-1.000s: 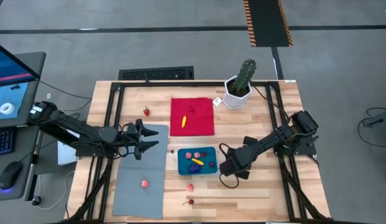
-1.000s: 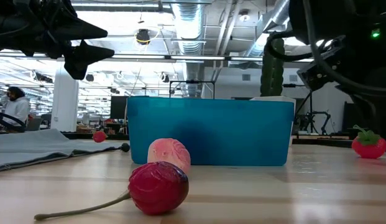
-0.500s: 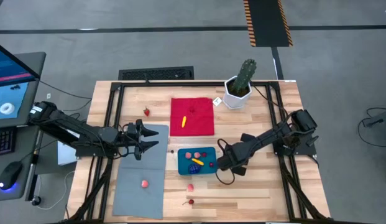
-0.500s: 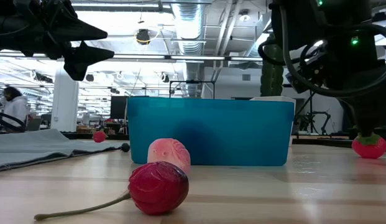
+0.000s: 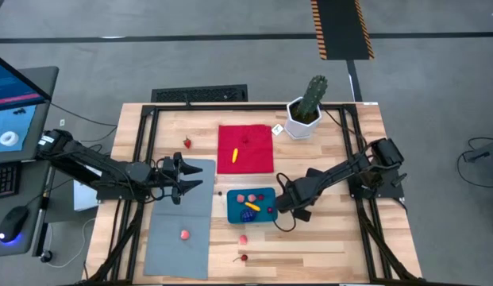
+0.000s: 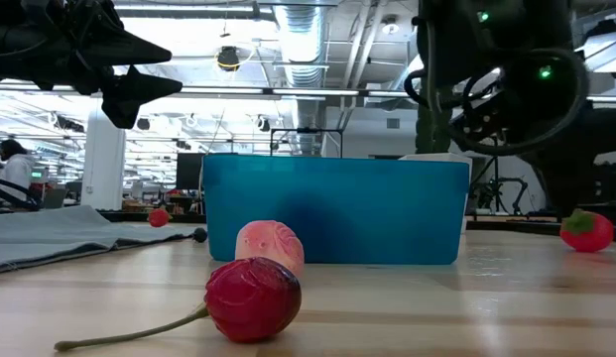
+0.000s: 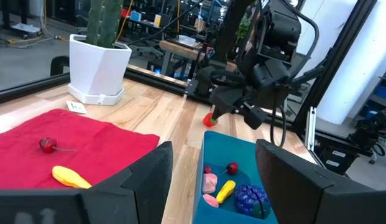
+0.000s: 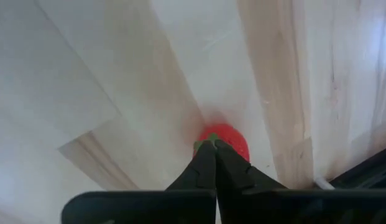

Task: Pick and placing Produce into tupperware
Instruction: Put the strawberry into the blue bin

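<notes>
The left gripper [image 5: 185, 176] hovers with its fingers spread and nothing between them, over the far edge of the grey mat [image 5: 179, 230] on the bench's left half. A pink piece [image 5: 184, 235] lies on that mat toward the near edge, and a red strawberry [image 5: 187, 143] sits on bare wood near the bench's far-left corner.

At mid-bench the red cloth [image 5: 245, 148] carries a yellow banana-like piece [image 5: 236, 154], its long axis running roughly far-to-near across the bench, and a cherry [image 7: 48, 145].

Just nearer than the cloth sits the tupperware [image 5: 252, 206], long axis parallel to the bench's near edge. Inside are pink pieces [image 7: 209, 183], a yellow piece [image 5: 252, 206] lying slantwise, a dark blue-purple cluster [image 5: 248, 214] and two small red ones [image 5: 271, 210]. Between the container and the near edge, another pink piece [image 5: 243, 238] and a cherry [image 5: 244, 257] rest on the wood, the cherry's stem pointing toward the left edge.

Just right of the tupperware's right end, the right gripper [image 5: 282, 205] is down at the bench with its fingers [image 8: 212, 163] pressed together at the green top of a strawberry [image 8: 230, 140]; whether they pinch the leaf I cannot tell. The cactus [image 5: 308, 108] stands near the far-right corner.
</notes>
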You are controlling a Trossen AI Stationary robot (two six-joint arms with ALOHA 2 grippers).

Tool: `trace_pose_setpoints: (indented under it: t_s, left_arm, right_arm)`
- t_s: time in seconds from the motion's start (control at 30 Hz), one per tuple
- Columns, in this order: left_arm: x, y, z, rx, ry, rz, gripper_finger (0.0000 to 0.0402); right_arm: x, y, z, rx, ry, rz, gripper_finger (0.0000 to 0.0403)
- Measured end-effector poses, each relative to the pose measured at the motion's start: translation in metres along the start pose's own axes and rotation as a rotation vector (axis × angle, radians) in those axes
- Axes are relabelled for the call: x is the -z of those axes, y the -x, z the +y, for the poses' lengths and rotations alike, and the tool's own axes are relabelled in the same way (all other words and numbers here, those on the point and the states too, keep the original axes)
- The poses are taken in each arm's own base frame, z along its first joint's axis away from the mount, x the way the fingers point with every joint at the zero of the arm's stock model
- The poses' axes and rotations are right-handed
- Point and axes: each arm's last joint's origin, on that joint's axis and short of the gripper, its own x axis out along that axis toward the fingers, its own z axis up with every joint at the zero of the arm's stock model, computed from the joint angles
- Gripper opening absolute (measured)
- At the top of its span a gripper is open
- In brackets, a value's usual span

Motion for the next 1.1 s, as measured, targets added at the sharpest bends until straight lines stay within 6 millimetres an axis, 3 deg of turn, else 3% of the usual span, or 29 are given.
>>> trace_pose_setpoints:
  t_s: [0.2, 0.37, 0.53, 0.67, 0.9, 1.1]
  left_arm:
    - [0.000, 0.000, 0.000, 0.000, 0.000, 0.000, 0.0219]
    - [0.000, 0.000, 0.000, 0.000, 0.000, -0.001, 0.0219]
    - [0.000, 0.000, 0.000, 0.000, 0.000, -0.001, 0.0219]
    - [0.000, 0.000, 0.000, 0.001, -0.009, -0.002, 0.0219]
    - [0.000, 0.000, 0.000, 0.001, -0.025, -0.002, 0.0219]
    - [-0.001, 0.000, 0.003, -0.095, -0.086, -0.031, 0.0219]
  right_arm:
    - [0.000, 0.012, -0.010, -0.031, -0.024, -0.044, 0.0012]
    - [0.007, 0.042, -0.023, -0.054, -0.062, -0.200, 0.0011]
    - [0.025, 0.075, -0.044, -0.108, -0.129, -0.478, 0.0011]
    - [0.043, 0.090, -0.054, -0.228, -0.165, -0.759, 0.0011]
    - [0.063, 0.072, -0.062, -0.447, -0.160, -1.081, 0.0011]
    - [0.066, 0.047, -0.054, -0.713, -0.213, -1.272, 0.0011]
